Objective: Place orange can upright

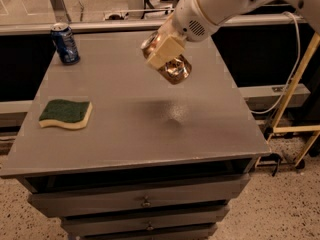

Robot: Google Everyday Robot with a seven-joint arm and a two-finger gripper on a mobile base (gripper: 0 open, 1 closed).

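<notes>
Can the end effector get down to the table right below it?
Probably yes: the end effector, shut on the tilted orange can, hangs over bare table; sponge and blue can sit far aside.

gripper (166, 57) with orange can (176, 70) over bare tabletop (150, 131), sponge (66, 113) left, blue can (65, 44) back-left

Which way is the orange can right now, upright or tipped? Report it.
Tipped. The orange can hangs tilted in the gripper, clear above the table, with one round end angled down toward the camera.
</notes>
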